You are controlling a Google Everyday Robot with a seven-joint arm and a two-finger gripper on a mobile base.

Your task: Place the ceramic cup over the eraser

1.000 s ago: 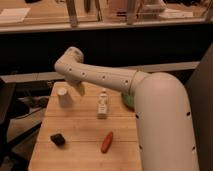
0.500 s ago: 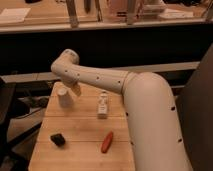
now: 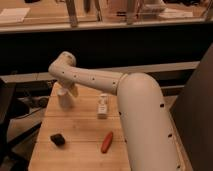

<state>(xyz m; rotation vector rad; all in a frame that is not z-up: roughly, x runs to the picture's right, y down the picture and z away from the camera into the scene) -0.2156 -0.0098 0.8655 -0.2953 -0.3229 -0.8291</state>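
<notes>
Hand (image 3: pixel 70 90) with fingers apart, just beside ceramic cup (image 3: pixel 63 98), eraser (image 3: pixel 57 139) well apart

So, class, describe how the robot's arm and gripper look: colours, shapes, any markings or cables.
The arm is smooth and off-white: thick rounded segments widening into a bulky shoulder casing, with small dark dots along it. No cables show. The gripper, pale like the arm, is at the ceramic cup on the table; its finer details cannot be made out.

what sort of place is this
Probably a robotics lab or workshop: a light wooden table, a long workbench behind it, and a white robot arm's gripper at the small white ceramic cup.
</notes>
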